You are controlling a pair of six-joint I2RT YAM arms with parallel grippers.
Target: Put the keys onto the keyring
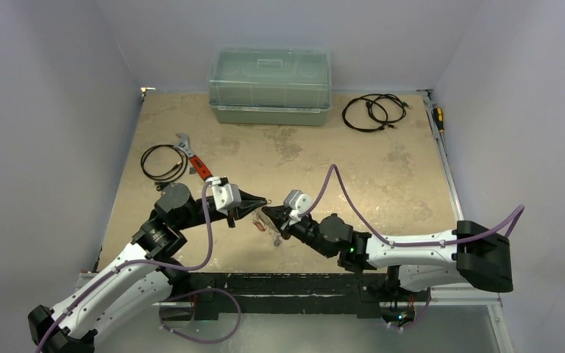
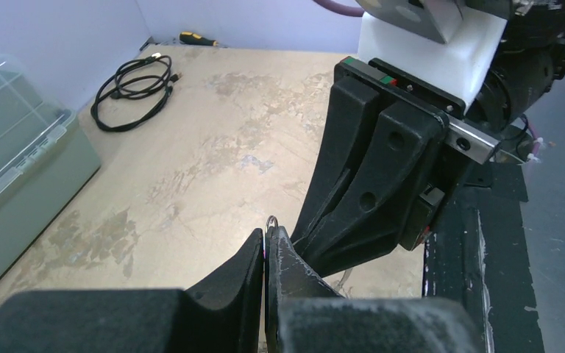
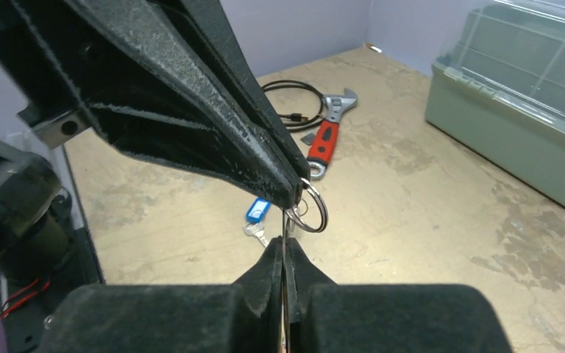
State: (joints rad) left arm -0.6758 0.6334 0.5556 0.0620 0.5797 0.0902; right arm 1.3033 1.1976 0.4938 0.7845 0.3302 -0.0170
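My left gripper (image 1: 264, 201) and right gripper (image 1: 265, 212) meet tip to tip above the near middle of the table. In the right wrist view the left fingers (image 3: 191, 95) are shut on a small silver split ring (image 3: 313, 207) at their tips; I cannot see the key it belongs to. My right gripper (image 3: 285, 248) is shut on a thin metal wire seen edge-on, apparently the keyring (image 3: 285, 224). A thin loop (image 2: 346, 278) shows at the left fingertips. My left gripper (image 2: 267, 239) shows the small ring just above its tips. A blue-tagged key (image 3: 258, 211) lies on the table below.
A clear lidded box (image 1: 269, 87) stands at the back. Black cable coils lie at the back right (image 1: 374, 112) and the left (image 1: 163, 162). A red-handled wrench (image 1: 195, 160) lies by the left coil. A screwdriver (image 1: 438, 118) lies along the right edge.
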